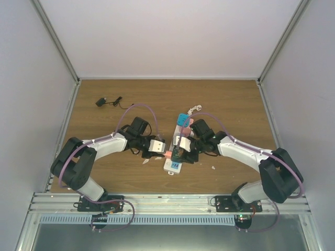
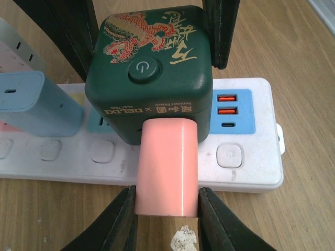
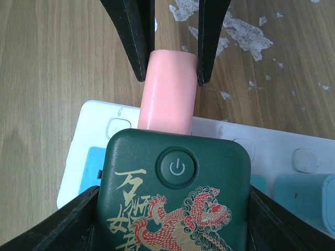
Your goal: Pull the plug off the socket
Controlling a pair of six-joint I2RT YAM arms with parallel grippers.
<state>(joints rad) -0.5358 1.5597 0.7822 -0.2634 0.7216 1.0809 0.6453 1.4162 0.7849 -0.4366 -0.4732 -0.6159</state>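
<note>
**Item 1: socket**. Long white strip lying flat mid-counter between the two arms, running away from the near edge. A light-blue USB panel sits at one end beside a round push button.

**Item 2: green cube adapter**. Dark green block with a red-and-gold dragon print and a power button on top. It sits on the socket and appears plugged into one of its faces.

**Item 3: pink plug**. Smooth, rounded pink body projecting sideways from the cube's side face, out over the strip's edge. Its inner end is flush against the cube, with no gap showing.

**Item 4: light-blue adapter**. Sits on the socket just beside the cube; nothing is touching it.

**Item 5: left gripper**. Clamped on the pink plug, one finger pressed against each side near its outer end.

**Item 6: right gripper**. Clamped on the green cube adapter, fingers against opposite sides, apparently bracing it.

**Item 7: counter**. Wood-grain surface. It carries white scraps near the strip and a small black cable piece well apart at the far left.

**Status.** The approach and both grasps look complete. The pull itself is not yet done, since the plug reads as fully seated. What remains, by my reading, is for the left arm to draw the plug straight out sideways while the right holds the cube and strip steady.
</note>
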